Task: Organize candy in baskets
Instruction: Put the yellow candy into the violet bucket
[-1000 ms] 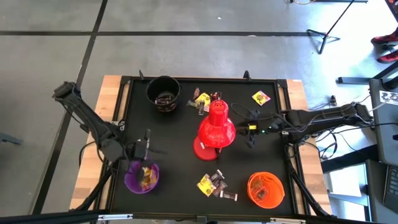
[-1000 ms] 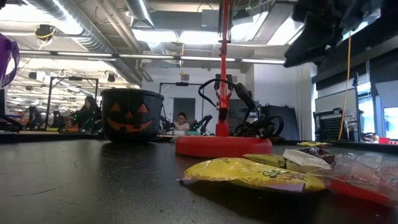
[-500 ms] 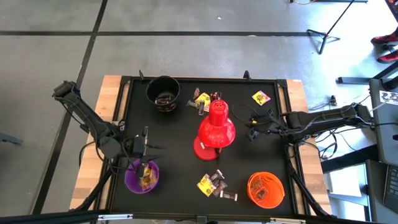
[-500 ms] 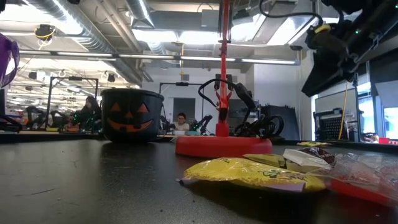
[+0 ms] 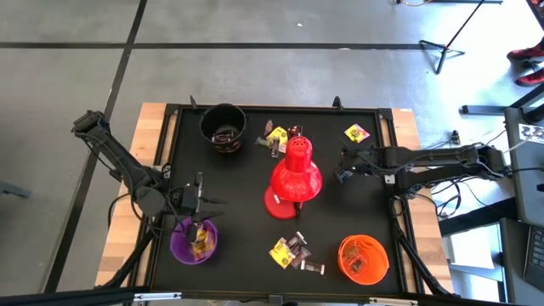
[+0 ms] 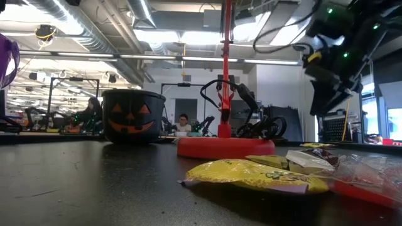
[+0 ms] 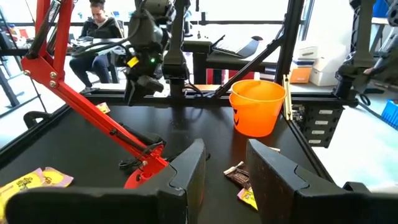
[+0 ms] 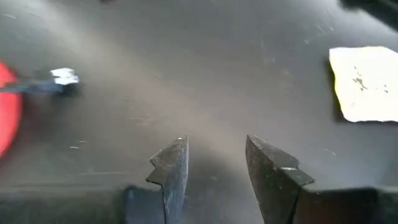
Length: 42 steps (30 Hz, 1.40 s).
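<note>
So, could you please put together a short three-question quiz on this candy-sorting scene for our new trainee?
1. True or false: the purple bucket already holds candy.
2. Which thing stands in the middle of the table? A) the orange bucket B) the red lamp C) the black bucket
3. Fill in: the lone yellow candy near the table's far right corner lies closest to the ____ gripper.

Key
1. True: yellow wrappers show inside it, just below the left gripper.
2. B.
3. Right: the right gripper hangs with its jaws apart and empty, between the lamp and that candy.
</note>
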Available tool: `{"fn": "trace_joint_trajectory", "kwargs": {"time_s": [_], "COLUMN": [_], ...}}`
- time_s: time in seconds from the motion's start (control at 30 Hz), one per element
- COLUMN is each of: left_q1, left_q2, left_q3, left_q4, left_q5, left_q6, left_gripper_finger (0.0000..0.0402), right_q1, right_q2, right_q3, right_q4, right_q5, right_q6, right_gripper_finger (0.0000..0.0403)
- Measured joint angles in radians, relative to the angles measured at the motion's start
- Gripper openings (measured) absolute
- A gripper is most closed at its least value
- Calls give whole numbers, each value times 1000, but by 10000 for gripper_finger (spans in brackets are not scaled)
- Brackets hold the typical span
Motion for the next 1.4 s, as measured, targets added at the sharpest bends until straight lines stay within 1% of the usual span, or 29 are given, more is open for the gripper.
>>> {"fn": "trace_joint_trajectory", "kwargs": {"time_s": [0.23,0.47,0.7,0.87,1.03,1.2,1.3,1.4], "left_q1": [0,0,0,0,1,1,1,1], "left_q2": [0,0,0,2,26,59,65,65], "left_q3": [0,0,0,0,0,0,0,0], "left_q4": [-8,-9,-10,-9,-8,-8,-3,-3], "left_q5": [0,5,7,7,7,1,-6,-7], "left_q6": [0,0,0,0,-4,-5,-13,-25], "left_gripper_finger": [109,109,109,109,109,109,109,109], "right_q1": [-108,-205,-340,-482,-595,-679,-731,-769], "right_q2": [72,177,190,190,190,199,230,282], "right_q3": [0,0,0,0,0,1,1,1], "right_q4": [0,-6,4,30,91,145,142,143], "right_q5": [-33,-34,8,-94,-116,-165,-174,-209], "right_q6": [-48,-108,-206,-275,-323,-370,-388,-389], "right_gripper_finger": [159,159,159,159,159,159,159,159]}}
